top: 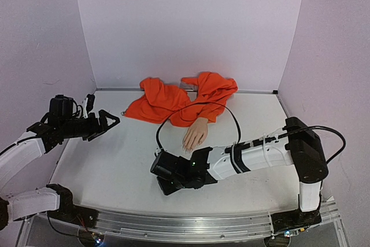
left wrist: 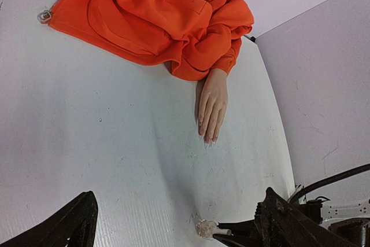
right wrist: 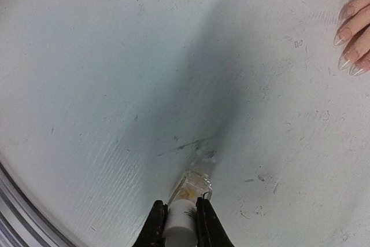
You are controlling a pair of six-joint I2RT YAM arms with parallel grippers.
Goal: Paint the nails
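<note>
A flesh-coloured mannequin hand (top: pixel 195 134) lies palm down mid-table, its wrist in an orange sleeve (top: pixel 182 99). Its pale glossy nails (left wrist: pixel 206 140) point toward the arms; they also show at the right edge of the right wrist view (right wrist: pixel 345 56). My right gripper (right wrist: pixel 181 219) is shut on the white cap of a small clear bottle (right wrist: pixel 193 186), which is tipped forward with its base on the table, near and left of the hand. That bottle also shows in the left wrist view (left wrist: pixel 206 228). My left gripper (top: pixel 107 122) is open and empty at the far left, above the table.
The orange garment is bunched along the back wall, with a small metal zip pull (left wrist: pixel 44 15) at its left end. A black cable (top: pixel 173 115) loops over the table around the hand. A metal rail (top: pixel 191 224) runs along the near edge.
</note>
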